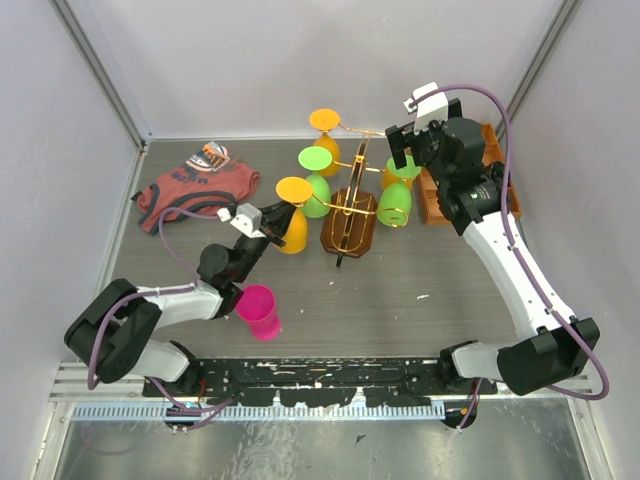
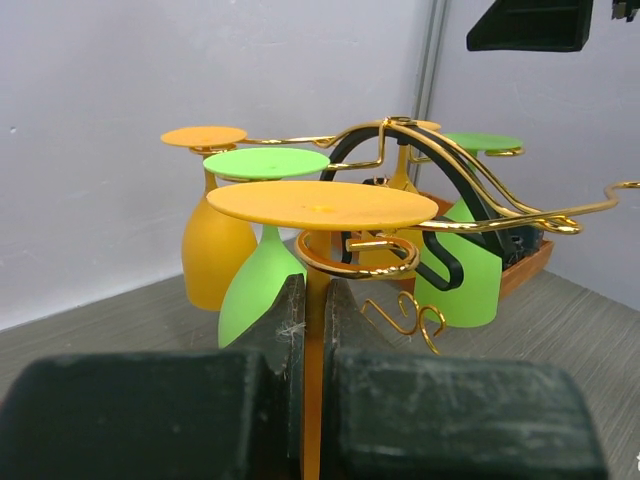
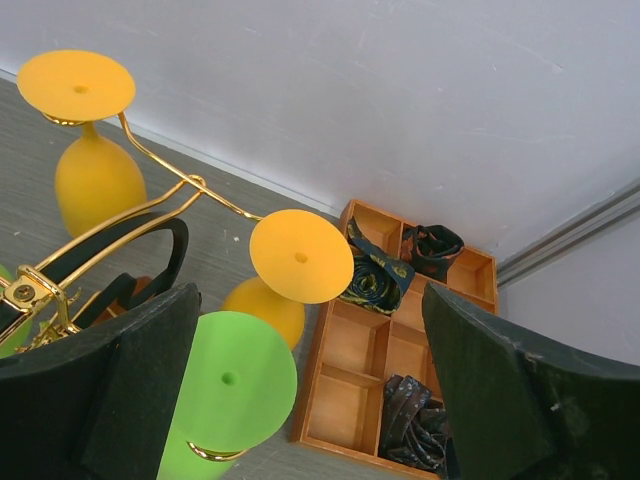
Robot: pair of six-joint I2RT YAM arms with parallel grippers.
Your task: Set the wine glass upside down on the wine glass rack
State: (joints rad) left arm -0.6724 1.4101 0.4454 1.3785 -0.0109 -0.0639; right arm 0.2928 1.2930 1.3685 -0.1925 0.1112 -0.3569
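While your left gripper [image 2: 315, 300] clamps its stem, the orange glass [image 2: 320, 203] stands foot-up at the rack's [image 2: 470, 190] near curl.
On the table [image 1: 420, 270] the rack sits mid-back, with the tray [image 1: 437, 205] just to its right and a shirt [image 1: 195, 190] far left. Your right gripper [image 3: 315, 360] hovers over the rack's right side, fingers wide apart, holding nothing. 4 other glasses [image 1: 397, 205] sit bowl-down on the rack: 2 green, 2 orange. You cannot tell whether the stem is inside the curl. A pink cup [image 1: 260, 312] stands near-left.
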